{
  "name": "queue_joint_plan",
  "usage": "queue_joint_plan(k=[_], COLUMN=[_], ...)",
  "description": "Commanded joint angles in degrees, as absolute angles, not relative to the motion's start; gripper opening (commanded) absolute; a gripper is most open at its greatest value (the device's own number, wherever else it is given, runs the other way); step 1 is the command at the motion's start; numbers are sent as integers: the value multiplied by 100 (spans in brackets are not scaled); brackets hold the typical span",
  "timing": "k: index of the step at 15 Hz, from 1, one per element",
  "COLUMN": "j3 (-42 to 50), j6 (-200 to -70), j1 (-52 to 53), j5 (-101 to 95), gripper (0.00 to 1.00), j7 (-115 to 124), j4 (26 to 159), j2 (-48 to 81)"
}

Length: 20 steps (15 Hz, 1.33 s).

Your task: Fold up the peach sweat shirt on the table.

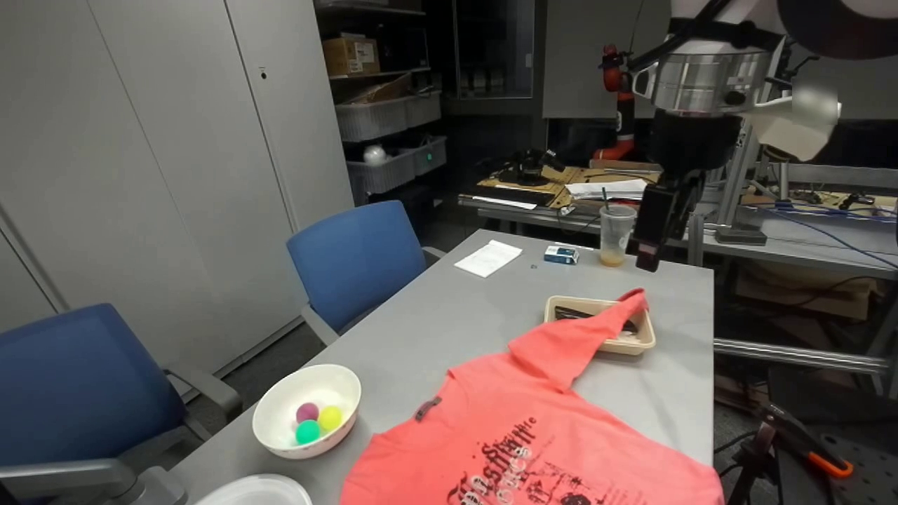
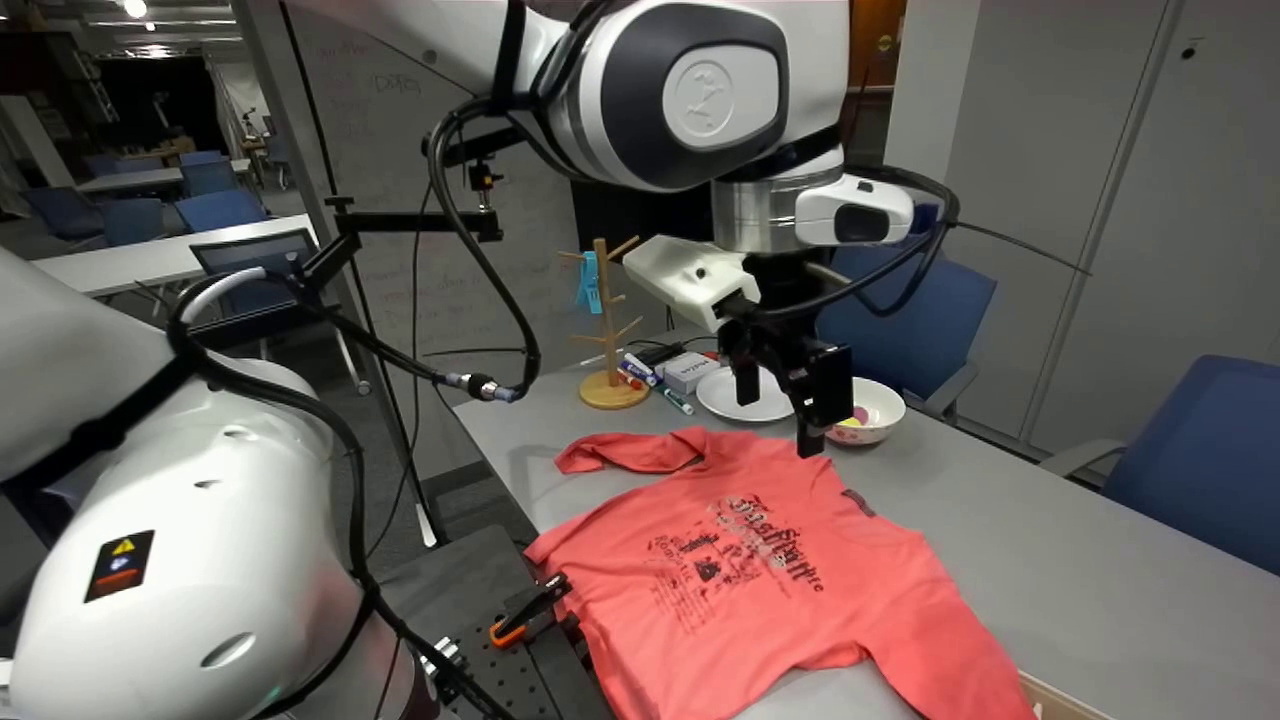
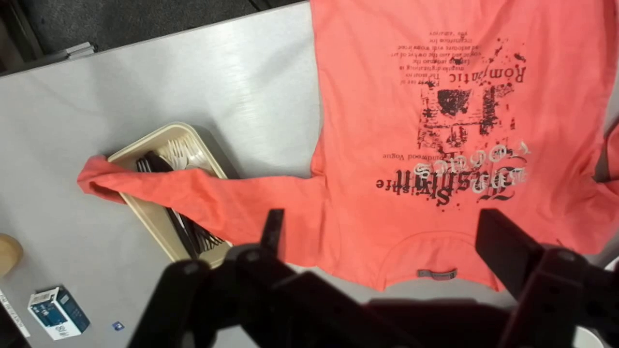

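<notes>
The peach sweat shirt (image 2: 745, 570) lies print-up on the table (image 3: 261, 96), one sleeve (image 3: 193, 191) draped over the cutlery tray (image 3: 154, 217). Above hangs the gripper (image 2: 778, 428), fingers (image 3: 503, 244) apart, holding nothing. Folding seems barely begun; next, I'd guess, comes pinching that sleeve and bringing it inward. The wrist view crops the opposite sleeve (image 2: 630, 453); I can't make out the whole hem.
</notes>
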State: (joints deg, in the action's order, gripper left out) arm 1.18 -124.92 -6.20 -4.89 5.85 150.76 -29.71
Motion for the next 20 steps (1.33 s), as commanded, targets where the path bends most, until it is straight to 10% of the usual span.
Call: queue_joint_plan(k=[1,20], j3=[-58,-331], j6=[-12516,-13181], j1=[-405,316], j5=[-430,661], gripper=[100,100], j7=[625,185], j4=[14977,13663], j2=[-2711,465])
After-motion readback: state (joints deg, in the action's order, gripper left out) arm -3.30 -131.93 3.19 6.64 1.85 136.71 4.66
